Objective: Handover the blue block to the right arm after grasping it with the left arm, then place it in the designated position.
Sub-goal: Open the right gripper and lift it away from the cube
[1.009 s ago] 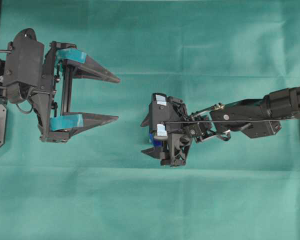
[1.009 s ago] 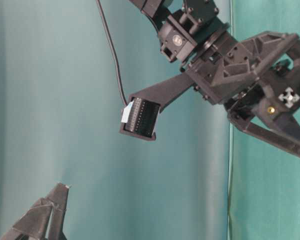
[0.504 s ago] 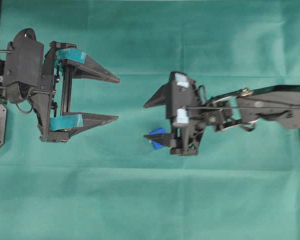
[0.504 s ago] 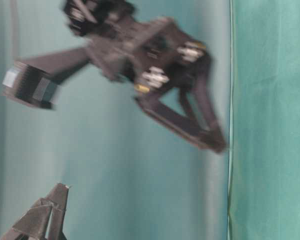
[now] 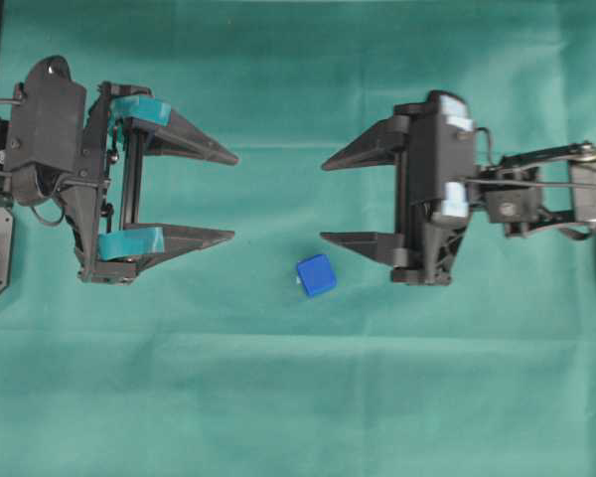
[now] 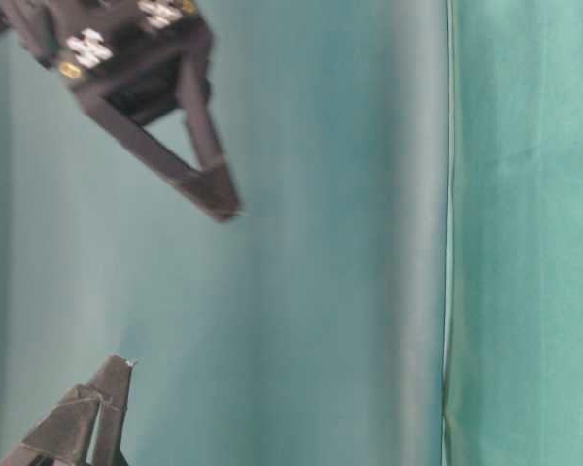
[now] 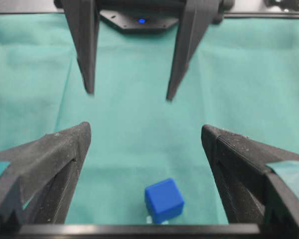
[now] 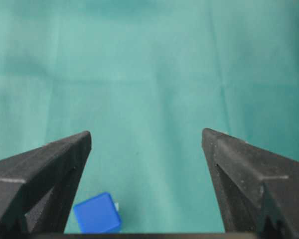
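The all-black right gripper [image 5: 324, 199] is standing with its two pointed fingers spread wide and gripping nothing, hanging at about three o'clock in the overhead view — its tips pointing toward nine. The small bright blue cube with rounded edges [image 5: 316, 275] is lying free on the green cloth [image 5: 298, 397], just off the lower fingertip toward seven o'clock, touching neither finger. A tiny white mark [image 7: 148, 219] is peeking out at the cube's base. Opposite, at nine o'clock, the left gripper with teal tape pads [image 5: 234, 197] is also gaping wide and holding nothing — well apart from the cube.
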